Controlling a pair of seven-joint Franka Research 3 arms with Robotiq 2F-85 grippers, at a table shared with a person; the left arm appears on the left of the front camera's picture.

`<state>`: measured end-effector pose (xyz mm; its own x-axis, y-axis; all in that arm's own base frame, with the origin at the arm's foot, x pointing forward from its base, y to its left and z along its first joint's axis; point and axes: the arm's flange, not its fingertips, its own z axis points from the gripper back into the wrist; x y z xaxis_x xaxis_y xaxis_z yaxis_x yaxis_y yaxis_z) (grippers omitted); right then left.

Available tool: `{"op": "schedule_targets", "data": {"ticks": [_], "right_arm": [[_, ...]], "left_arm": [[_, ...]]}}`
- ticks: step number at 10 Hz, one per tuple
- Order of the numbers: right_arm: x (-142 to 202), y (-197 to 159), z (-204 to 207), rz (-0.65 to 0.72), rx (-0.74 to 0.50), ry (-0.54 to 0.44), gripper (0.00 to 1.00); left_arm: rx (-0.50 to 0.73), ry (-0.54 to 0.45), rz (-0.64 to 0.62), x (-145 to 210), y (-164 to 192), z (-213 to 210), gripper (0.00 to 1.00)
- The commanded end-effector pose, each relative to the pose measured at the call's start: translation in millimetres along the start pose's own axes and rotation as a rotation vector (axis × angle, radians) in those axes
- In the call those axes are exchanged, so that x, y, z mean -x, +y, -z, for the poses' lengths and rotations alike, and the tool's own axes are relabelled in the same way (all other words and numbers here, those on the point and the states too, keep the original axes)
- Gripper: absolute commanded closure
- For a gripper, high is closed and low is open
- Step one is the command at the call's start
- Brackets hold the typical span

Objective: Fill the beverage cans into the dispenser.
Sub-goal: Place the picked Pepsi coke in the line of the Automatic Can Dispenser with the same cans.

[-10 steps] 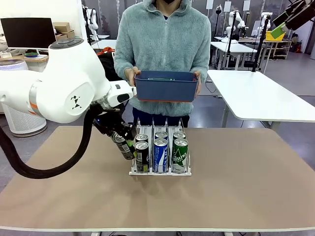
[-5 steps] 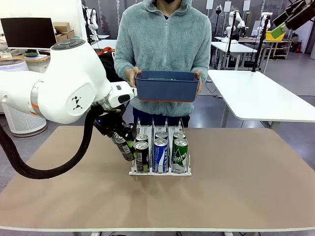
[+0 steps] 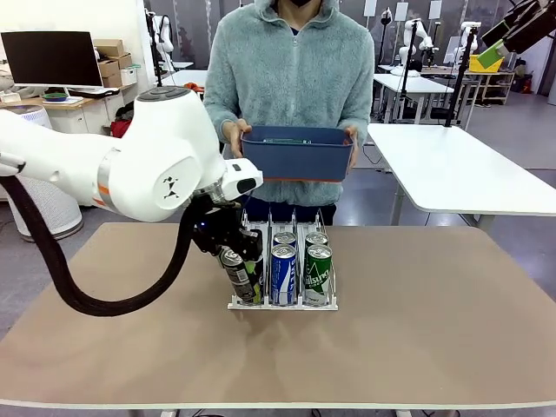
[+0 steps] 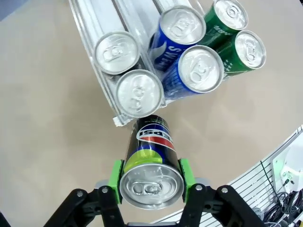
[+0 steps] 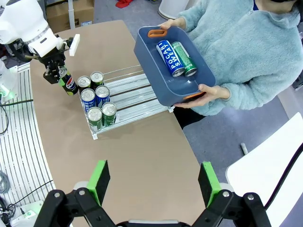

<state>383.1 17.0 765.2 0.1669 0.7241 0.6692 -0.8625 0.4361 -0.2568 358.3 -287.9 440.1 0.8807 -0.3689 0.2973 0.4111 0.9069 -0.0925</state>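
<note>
Left wrist view: the left gripper [image 4: 150,174] is clenched on a black Pepsi can [image 4: 151,139], with its green pads [image 4: 116,172] pressed against the can's sides just under the silver top. The can hangs tilted, and its lower end sits right by the front corner of the dispenser [image 4: 101,79], next to the lane that holds two silver-topped dark cans [image 4: 139,93]. Whether the can touches the rack cannot be told. The middle lane has two blue cans [image 4: 200,68] and the far lane two green cans [image 4: 248,47], all upright at the front of the rack.

In the front view, the left gripper [image 3: 228,252] holds the Pepsi can [image 3: 236,276] at a slant over the front left corner of the dispenser [image 3: 282,306]. The rack stands near the middle of the brown table [image 3: 417,339]. A blue can [image 3: 283,274] and a green can [image 3: 318,274] stand at its front lip.

In the right wrist view, the right gripper [image 5: 154,182] hangs high above the table with its jaws spread wide and nothing between them. Beyond the dispenser [image 5: 135,97], a person in a fleecy grey-green top holds a dark blue bin [image 5: 144,49] with both hands [image 5: 208,93]. In the bin a Pocari Sweat can [image 5: 165,57] and a green can [image 5: 182,59] lie side by side.
</note>
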Motion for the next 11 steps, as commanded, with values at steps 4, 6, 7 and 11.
{"op": "schedule_targets", "data": {"ticks": [4,6,7,11], "right_arm": [[0.9,0.8,0.6,-0.003,-0.001,0.004,0.00],[0.9,0.8,0.6,-0.003,-0.001,0.004,0.00],[0.9,0.8,0.6,-0.003,-0.001,0.004,0.00],[0.9,0.8,0.6,-0.003,-0.001,0.004,0.00]], "left_arm": [[-0.066,0.053,0.029,-23.6,-4.2,16.5,0.42],[-0.104,0.062,0.029,-30.8,2.7,23.0,0.42],[-0.119,0.060,0.020,-33.2,3.8,25.0,0.42],[-0.114,0.022,0.014,-54.6,6.0,27.3,0.42]]}}
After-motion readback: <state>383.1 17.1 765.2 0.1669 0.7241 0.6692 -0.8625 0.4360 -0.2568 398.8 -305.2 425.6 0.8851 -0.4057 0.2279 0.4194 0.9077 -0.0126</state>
